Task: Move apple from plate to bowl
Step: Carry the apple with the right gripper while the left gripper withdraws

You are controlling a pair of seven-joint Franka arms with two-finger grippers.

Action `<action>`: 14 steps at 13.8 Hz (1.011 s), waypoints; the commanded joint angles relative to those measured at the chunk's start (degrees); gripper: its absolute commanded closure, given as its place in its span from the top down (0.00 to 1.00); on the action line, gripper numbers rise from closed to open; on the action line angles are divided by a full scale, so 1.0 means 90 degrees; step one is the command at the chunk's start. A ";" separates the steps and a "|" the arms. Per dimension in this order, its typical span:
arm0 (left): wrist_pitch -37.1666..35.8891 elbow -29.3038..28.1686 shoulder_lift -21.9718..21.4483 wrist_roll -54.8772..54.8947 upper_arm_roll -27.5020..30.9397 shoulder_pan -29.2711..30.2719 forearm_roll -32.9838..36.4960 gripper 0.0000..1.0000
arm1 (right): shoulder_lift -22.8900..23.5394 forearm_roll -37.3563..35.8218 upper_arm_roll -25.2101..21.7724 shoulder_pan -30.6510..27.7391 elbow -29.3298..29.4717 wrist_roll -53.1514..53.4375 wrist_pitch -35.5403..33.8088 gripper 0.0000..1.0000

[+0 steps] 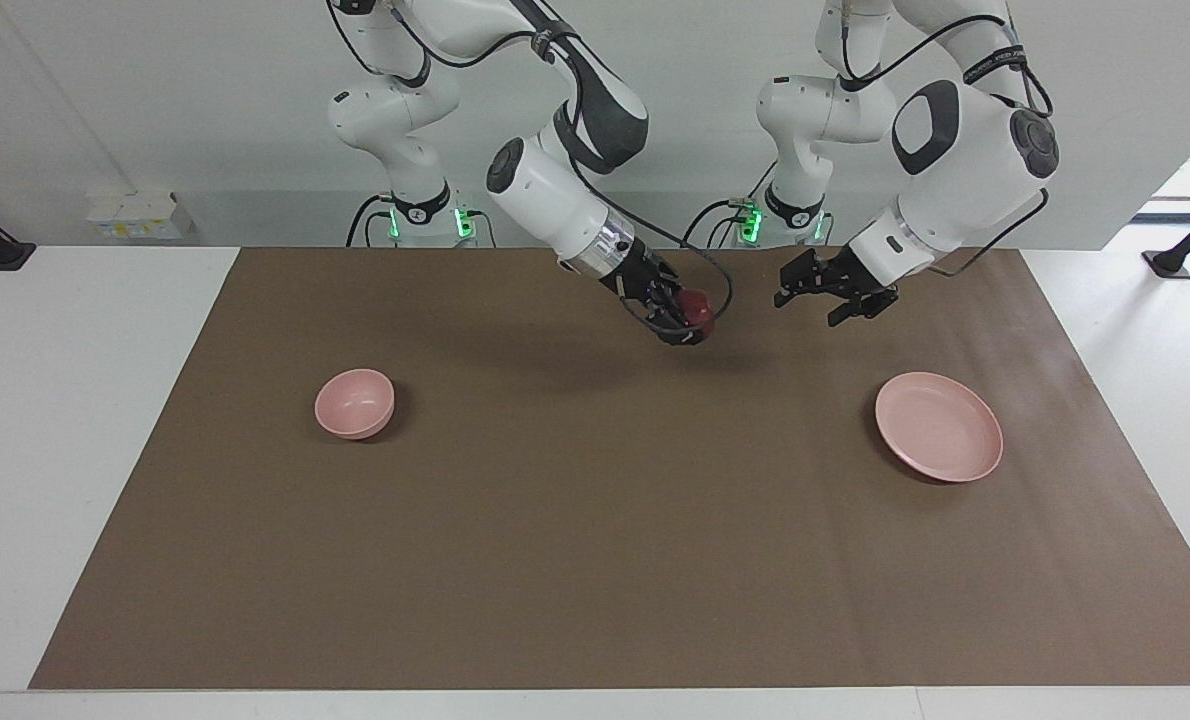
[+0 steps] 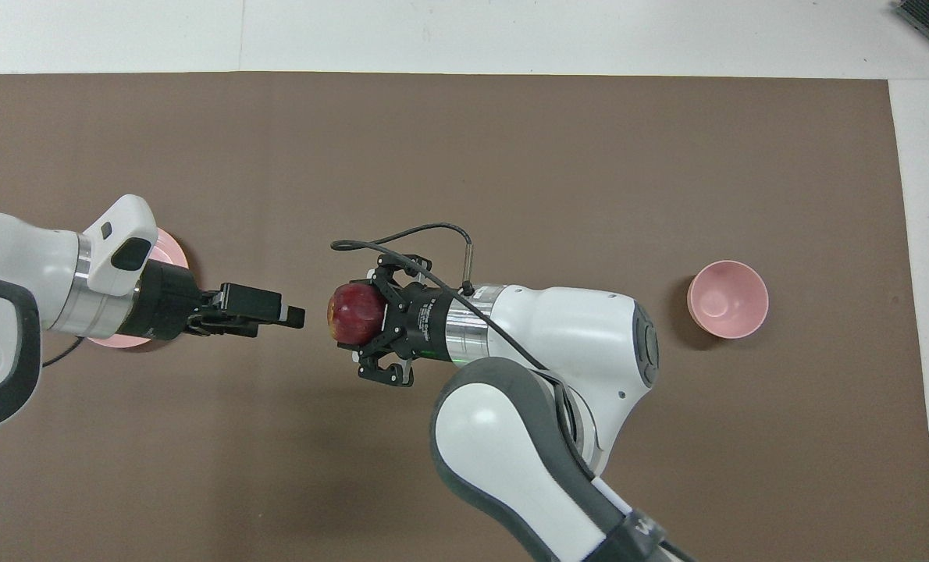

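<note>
My right gripper (image 1: 693,318) is shut on the dark red apple (image 1: 699,303) and holds it in the air over the brown mat, between the plate and the bowl. The apple also shows in the overhead view (image 2: 354,312) at the right gripper's (image 2: 349,316) tip. My left gripper (image 1: 808,306) is open and empty, a short gap away from the apple, in the air toward the plate's end. The pale pink plate (image 1: 940,440) lies empty toward the left arm's end of the table. In the overhead view the left arm mostly covers the plate (image 2: 171,248). The small pink bowl (image 1: 355,403) stands empty toward the right arm's end.
The brown mat (image 1: 595,560) covers most of the white table. A black cable loops off the right wrist (image 2: 402,238). The bowl also shows in the overhead view (image 2: 727,299).
</note>
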 commanded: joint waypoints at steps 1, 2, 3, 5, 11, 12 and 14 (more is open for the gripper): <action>-0.0075 0.0387 0.0224 0.0007 0.0026 0.0339 0.0684 1.00 | -0.0041 -0.0562 0.0038 -0.0575 -0.0016 -0.1523 -0.0673 0.00; -0.0075 0.0611 0.0244 0.0007 -0.0013 0.0300 0.1278 1.00 | -0.0041 -0.0573 0.0029 -0.0703 -0.0026 -0.2187 -0.0821 0.00; -0.0046 0.0777 0.0234 -0.0003 -0.0013 0.0252 0.1535 1.00 | -0.0041 -0.0583 0.0028 -0.0927 -0.0045 -0.2977 -0.0958 0.00; -0.0269 0.1332 0.0234 -0.0003 0.0016 0.0261 0.1616 1.00 | 0.0018 -0.0835 0.0019 -0.1327 -0.0036 -0.4132 -0.1319 0.00; -0.2036 0.3424 0.0156 0.0016 0.0084 0.0349 0.2202 1.00 | 0.0076 -0.2738 0.0028 -0.2070 -0.0036 -0.6107 -0.1788 0.00; -0.2134 0.3445 0.0127 0.0016 0.0113 0.0359 0.2202 1.00 | 0.0086 -0.3050 0.0028 -0.2187 -0.0016 -0.6361 -0.1944 0.00; -0.2262 0.3503 0.0117 0.0016 0.0104 0.0494 0.2202 1.00 | 0.0135 -0.3617 0.0028 -0.2519 0.0052 -0.7189 -0.2227 0.00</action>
